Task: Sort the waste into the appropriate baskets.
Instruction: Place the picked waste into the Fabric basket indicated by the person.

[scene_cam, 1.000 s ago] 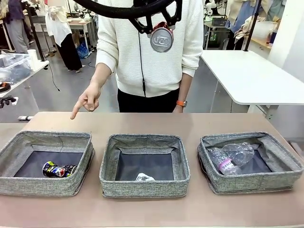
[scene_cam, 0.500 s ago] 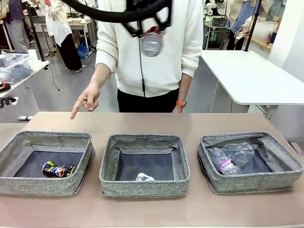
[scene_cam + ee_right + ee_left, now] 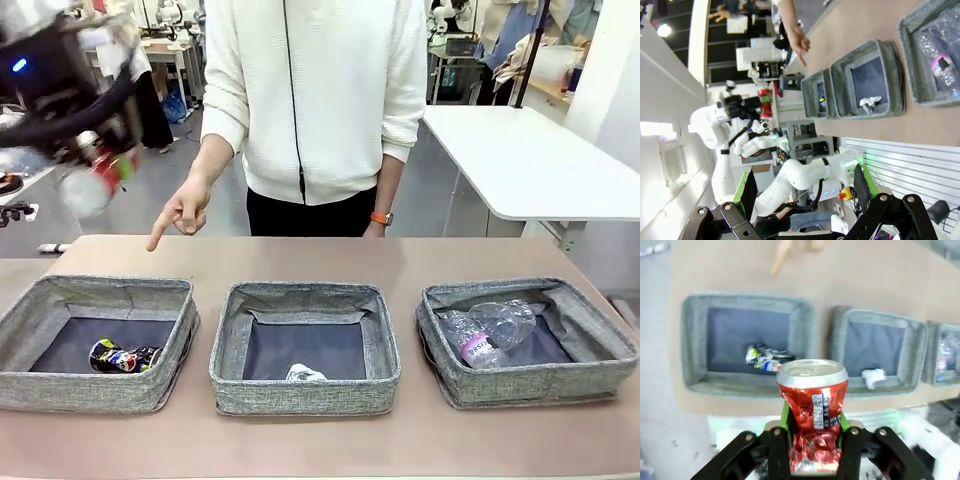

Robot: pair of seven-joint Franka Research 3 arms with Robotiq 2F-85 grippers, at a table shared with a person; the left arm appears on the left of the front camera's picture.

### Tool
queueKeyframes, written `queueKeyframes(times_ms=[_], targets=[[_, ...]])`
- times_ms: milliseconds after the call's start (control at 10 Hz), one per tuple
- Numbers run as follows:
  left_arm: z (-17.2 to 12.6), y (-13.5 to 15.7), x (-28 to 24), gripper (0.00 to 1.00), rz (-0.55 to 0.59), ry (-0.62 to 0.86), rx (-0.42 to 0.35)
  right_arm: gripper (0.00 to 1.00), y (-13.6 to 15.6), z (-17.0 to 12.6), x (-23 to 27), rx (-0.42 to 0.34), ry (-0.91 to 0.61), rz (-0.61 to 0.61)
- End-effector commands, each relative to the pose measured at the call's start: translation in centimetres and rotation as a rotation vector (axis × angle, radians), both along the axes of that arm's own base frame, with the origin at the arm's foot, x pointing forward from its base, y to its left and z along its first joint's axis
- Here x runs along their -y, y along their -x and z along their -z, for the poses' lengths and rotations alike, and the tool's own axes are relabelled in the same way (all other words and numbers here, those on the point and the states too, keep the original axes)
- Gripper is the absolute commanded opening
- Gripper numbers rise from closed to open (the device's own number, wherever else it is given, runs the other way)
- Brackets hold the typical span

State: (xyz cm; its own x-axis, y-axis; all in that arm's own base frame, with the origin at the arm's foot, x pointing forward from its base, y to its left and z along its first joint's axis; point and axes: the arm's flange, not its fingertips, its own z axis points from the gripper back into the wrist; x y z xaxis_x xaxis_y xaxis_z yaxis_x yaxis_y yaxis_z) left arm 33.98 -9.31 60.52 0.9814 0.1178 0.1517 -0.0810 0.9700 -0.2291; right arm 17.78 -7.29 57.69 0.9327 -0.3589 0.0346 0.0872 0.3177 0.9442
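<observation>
Red drink can (image 3: pixel 812 405), crushed, sat clamped in the left gripper (image 3: pixel 812 440) above the left basket (image 3: pixel 692 340); releasing it low, centred over that basket, seemed wisest.

Red can (image 3: pixel 812 405) with silver top, 3 grey woven bins (image 3: pixel 304 347), purple-labelled clear bottle (image 3: pixel 478 345).

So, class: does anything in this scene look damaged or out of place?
Yes. The red can in the left hand is crumpled at its waist, dented where the fingers pinch it. Everything else sits inside the baskets.
</observation>
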Motion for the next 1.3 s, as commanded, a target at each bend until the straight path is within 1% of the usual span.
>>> queueKeyframes(times_ms=[0,100,300,400,700,800,900,1000,1200], targets=[[4.6,2.4,-2.1,0.35,-0.094,-0.062,0.034,1.00,-0.2,-0.3,-0.1,0.030,-0.011,-0.009],[6.5,2.6,-3.1,0.35,-0.123,-0.011,0.019,1.00,-0.2,-0.3,-0.1,0.030,-0.011,-0.009],[8.4,1.9,-3.1,0.35,-0.113,0.022,0.020,1.00,-0.2,-0.3,-0.1,0.030,-0.011,-0.009],[8.9,1.6,-3.1,0.35,-0.117,0.045,0.012,1.00,-0.2,-0.3,-0.1,0.030,-0.011,-0.009],[8.9,0.9,-2.1,0.35,-0.108,0.018,0.018,1.00,-0.2,-0.3,-0.1,0.030,-0.011,-0.009],[9.3,0.6,-2.0,0.35,-0.129,0.004,0.019,1.00,-0.2,-0.3,-0.1,0.030,-0.011,-0.009],[11.5,-0.2,-2.5,0.35,-0.185,-0.053,-0.014,1.00,-0.2,-0.3,-0.1,0.030,-0.011,-0.009],[14.2,-0.4,-3.2,0.35,-0.241,-0.103,-0.074,1.00,-0.2,-0.3,-0.1,0.030,-0.011,-0.009],[17.0,-0.4,-4.3,0.35,-0.308,-0.165,-0.097,1.00,-0.2,-0.3,-0.1,0.030,-0.011,-0.009]])
